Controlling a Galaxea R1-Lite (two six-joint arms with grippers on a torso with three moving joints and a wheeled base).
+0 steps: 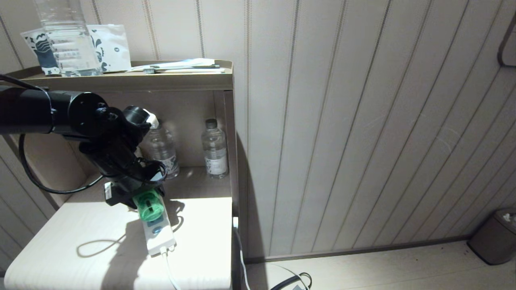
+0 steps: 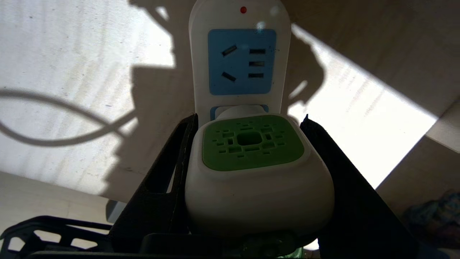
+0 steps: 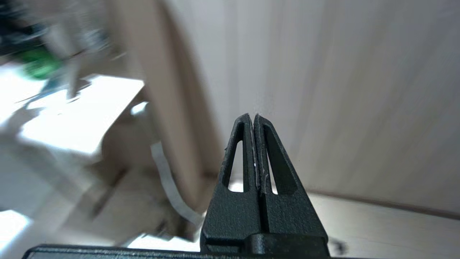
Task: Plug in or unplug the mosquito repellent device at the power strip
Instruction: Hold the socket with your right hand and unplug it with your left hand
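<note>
The mosquito repellent device [image 1: 148,206] has a green bottle and lies over the far part of the white power strip [image 1: 159,237] on the pale table. In the left wrist view its white head with the green vented top [image 2: 251,172] sits between my black fingers [image 2: 172,169]. Its round plug end rests against a blue socket panel of the power strip [image 2: 201,72]. Whether the pins are seated is hidden. My left gripper [image 2: 249,116] is shut on the device's sides, and in the head view this left gripper [image 1: 145,197] reaches down from the left. My right gripper [image 3: 253,117] is shut and empty, near the wall beside the table.
Two small water bottles [image 1: 161,151] [image 1: 214,149] stand in the shelf niche behind the strip. A large bottle [image 1: 66,36] and packets sit on the top shelf. The strip's white cord [image 1: 171,274] runs off the table's front edge. A bin [image 1: 496,237] stands on the floor at far right.
</note>
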